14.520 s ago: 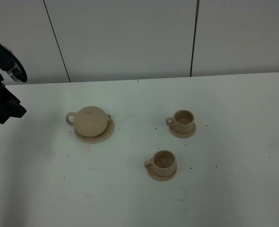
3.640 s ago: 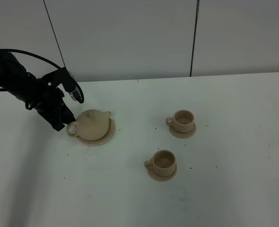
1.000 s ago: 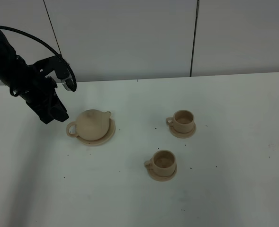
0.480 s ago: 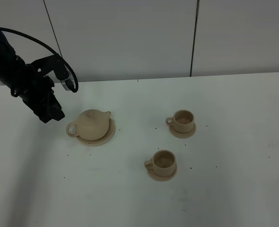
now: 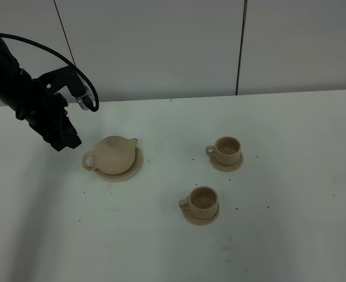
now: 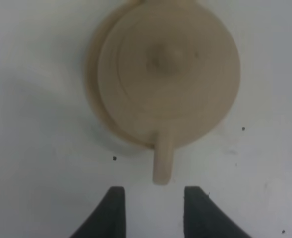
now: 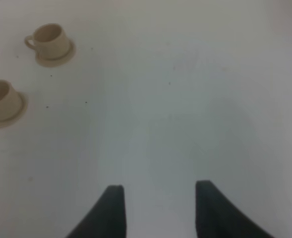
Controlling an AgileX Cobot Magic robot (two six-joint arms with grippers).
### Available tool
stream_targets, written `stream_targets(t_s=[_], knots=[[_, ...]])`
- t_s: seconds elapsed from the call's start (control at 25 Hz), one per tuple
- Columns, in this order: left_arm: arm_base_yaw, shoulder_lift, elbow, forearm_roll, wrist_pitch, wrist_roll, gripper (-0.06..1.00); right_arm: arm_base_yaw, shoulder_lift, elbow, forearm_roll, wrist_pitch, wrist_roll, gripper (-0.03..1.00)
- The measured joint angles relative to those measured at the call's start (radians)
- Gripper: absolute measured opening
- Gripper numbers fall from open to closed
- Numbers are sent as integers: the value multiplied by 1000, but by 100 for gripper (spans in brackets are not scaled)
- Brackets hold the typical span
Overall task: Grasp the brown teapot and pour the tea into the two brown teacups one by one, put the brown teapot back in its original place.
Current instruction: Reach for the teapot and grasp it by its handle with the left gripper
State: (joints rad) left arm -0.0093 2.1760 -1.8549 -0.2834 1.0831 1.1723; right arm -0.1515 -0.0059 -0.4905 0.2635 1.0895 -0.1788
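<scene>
Tan teapot (image 6: 168, 74) | handle (image 6: 161, 158) just short of left jaws | jaws apart, empty

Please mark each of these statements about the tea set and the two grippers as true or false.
1. The brown teapot sits on the wide saucer. True.
2. The left gripper is clamped on the teapot's handle. False: its jaws stand open, just short of the handle.
3. The far teacup and the near teacup both stand upright, apart from the teapot. True.
4. The right gripper holds a teacup. False: it is open and empty over the table.
</scene>
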Motion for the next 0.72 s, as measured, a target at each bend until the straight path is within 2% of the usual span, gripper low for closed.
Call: stream_targets(t_s=[0.12, 0.72], knots=[[0, 0, 0, -20, -6, 0, 35, 0, 0, 0, 0, 0, 0, 33], [0, 0, 0, -20, -9, -35, 35, 0, 0, 0, 0, 0, 0, 33]])
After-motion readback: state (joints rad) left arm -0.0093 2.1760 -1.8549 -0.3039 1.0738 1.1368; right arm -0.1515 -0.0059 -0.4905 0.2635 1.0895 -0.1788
